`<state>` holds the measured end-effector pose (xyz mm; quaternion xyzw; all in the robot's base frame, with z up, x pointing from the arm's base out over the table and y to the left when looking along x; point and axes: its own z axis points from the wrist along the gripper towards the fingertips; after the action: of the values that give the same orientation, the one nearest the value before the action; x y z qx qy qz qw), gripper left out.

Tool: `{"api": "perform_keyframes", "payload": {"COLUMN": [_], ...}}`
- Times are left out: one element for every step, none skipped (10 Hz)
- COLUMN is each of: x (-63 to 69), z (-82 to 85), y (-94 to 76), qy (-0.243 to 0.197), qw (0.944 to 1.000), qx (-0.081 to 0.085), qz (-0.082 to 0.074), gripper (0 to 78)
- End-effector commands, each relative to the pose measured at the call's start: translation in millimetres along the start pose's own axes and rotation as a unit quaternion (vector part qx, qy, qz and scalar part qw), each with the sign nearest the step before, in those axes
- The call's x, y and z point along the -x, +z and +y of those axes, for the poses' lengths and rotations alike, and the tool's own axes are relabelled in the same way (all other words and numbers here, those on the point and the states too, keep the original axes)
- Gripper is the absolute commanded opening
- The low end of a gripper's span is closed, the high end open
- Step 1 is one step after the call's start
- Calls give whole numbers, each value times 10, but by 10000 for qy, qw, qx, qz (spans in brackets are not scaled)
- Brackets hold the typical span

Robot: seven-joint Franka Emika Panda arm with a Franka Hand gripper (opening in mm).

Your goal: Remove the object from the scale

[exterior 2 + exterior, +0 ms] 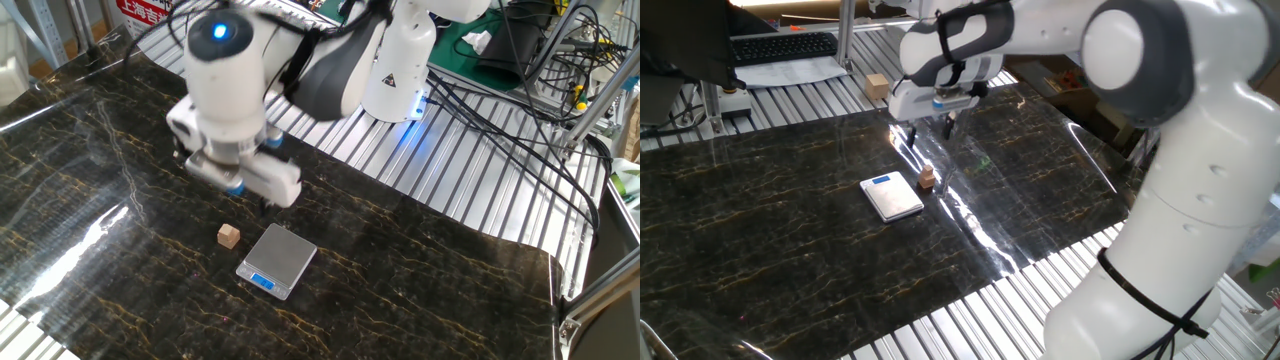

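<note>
Block (pixel 229 235) on table, below raised gripper (pixel 243 186).

the object (pixel 928 178) is a tiny tan-brown block resting flat on the dark marbled counter (pixel 760 230), just beside the scale (pixel 892 196) and off its platform. the scale, a flat silvery square with a blue display strip along one edge, lies level with nothing on its platform.

Black marble-look table top (pixel 760 230), ribbed metal bench (pixel 470 180) w/ cables (pixel 520 110), keyboard (pixel 780 47) at back
</note>
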<state>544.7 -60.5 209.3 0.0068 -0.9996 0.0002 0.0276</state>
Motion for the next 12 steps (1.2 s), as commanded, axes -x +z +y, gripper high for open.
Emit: {"api": "perform_keyframes", "payload": {"x": [-148,-187,-219,-251,-270,-273,-273,-273,-271,-271,-271,-271], "z": [48,82,108,139,155,156,155,155,156,156,156,156], "y": [-156,-177,-177,-177,-187,-189,-189,-189,-189,-189,-189,-189], "qy": [89,108,96,65,-12,-78,-147,-161,-224,-203,-191,-171], "qw": [10000,9999,9999,9999,9999,9999,9998,9998,9997,9998,9998,9998], "qx": [-22,-30,-43,-63,-80,-85,-84,-84,-79,-79,-79,-78], "qz": [-29,-33,-35,-73,-94,-84,-62,-55,-13,-8,-8,-8], "gripper": [774,774,774,774,774,774,774,774,774,774,774,13]}}
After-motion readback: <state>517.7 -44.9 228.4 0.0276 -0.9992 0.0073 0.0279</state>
